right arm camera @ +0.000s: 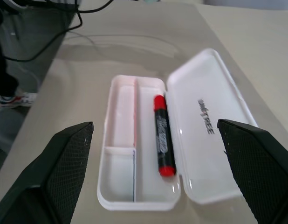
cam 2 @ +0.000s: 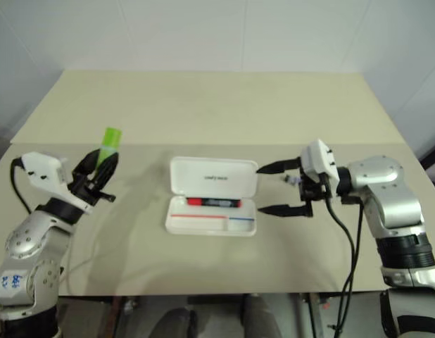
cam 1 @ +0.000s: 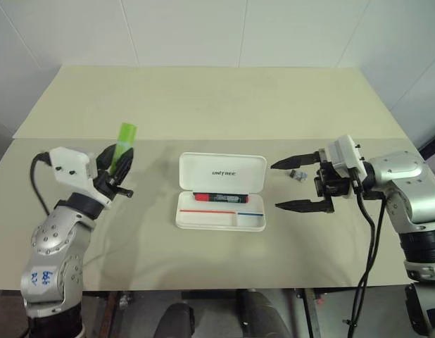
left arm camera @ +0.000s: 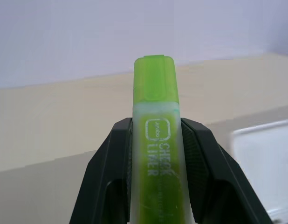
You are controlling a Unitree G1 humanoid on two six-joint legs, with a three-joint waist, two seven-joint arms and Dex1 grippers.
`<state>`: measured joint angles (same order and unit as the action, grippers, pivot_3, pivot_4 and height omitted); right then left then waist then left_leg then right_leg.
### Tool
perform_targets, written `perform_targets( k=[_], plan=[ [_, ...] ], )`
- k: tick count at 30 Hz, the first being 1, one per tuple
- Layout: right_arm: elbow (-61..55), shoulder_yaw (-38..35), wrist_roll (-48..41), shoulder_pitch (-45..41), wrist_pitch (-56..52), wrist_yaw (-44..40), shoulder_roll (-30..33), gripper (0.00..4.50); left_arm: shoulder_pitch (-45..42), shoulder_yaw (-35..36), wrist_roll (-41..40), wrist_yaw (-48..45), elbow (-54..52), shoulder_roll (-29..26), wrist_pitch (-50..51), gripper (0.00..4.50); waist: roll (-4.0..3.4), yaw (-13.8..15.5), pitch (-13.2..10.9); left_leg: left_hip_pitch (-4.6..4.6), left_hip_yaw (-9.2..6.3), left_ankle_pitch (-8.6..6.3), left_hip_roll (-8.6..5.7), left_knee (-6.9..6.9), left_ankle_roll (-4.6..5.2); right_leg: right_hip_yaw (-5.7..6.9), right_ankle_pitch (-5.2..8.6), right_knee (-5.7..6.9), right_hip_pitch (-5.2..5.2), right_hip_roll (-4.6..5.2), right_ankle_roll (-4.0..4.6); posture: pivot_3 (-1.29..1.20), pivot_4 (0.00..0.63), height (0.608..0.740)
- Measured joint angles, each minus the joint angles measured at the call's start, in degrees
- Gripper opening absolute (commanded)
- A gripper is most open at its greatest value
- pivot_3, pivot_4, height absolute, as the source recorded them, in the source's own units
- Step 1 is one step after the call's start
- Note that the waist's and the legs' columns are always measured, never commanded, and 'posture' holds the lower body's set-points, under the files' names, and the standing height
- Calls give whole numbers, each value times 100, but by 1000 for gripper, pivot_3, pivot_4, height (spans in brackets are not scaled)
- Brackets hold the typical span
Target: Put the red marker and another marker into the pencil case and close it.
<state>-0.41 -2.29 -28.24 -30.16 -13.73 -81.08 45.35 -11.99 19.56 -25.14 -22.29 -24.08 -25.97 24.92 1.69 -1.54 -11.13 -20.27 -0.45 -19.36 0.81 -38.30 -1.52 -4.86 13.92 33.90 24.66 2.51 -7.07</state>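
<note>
Carrying the green marker [cam 1: 124, 145] clamped in your left gripper [cam 1: 116, 169], bring it right over the open pencil case [cam 1: 222, 172], beside the red marker [cam 1: 218, 198]; keep your wide-open right gripper [cam 1: 300, 184] clear.

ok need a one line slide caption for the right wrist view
Open right gripper facing the open pencil case, red marker already lying in its tray.

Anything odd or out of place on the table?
One stray: a small grey-black clip-like bit lies loose on the table, right of the open pencil case, under the right gripper. Nothing spilled or damaged.
</note>
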Motion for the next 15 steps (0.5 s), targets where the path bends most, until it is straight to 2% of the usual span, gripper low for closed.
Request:
perform_targets(
  k=[4,6,12,15],
  plan=[
    [-142,-474,101,372,14,434,266,4500,-488,-517,-119,-1758,443,-834,-686,1035,-4,0,2,-1,11,0,-8,3,0,-8,0,-1,-1,8,0,0,150,740],
    [-139,-805,116,485,30,560,515,4500,-548,-776,-251,-2537,520,-1032,-904,1035,-4,-5,2,-2,16,-3,-6,4,6,-12,0,-1,-2,8,-1,0,150,740],
    [-535,-1208,-43,1068,-133,730,674,4500,-927,-1231,-319,-3781,1174,-1342,-1088,1035,-4,-12,1,1,19,-4,5,6,10,-16,0,-1,8,-8,-1,0,150,740],
    [-863,-1312,-141,1212,-228,905,679,4500,-1286,-1568,-136,-4025,1467,-1326,-1267,1035,-4,-8,1,2,18,-1,1,-3,11,-18,-2,2,4,-7,-5,0,150,740]
  ],
)
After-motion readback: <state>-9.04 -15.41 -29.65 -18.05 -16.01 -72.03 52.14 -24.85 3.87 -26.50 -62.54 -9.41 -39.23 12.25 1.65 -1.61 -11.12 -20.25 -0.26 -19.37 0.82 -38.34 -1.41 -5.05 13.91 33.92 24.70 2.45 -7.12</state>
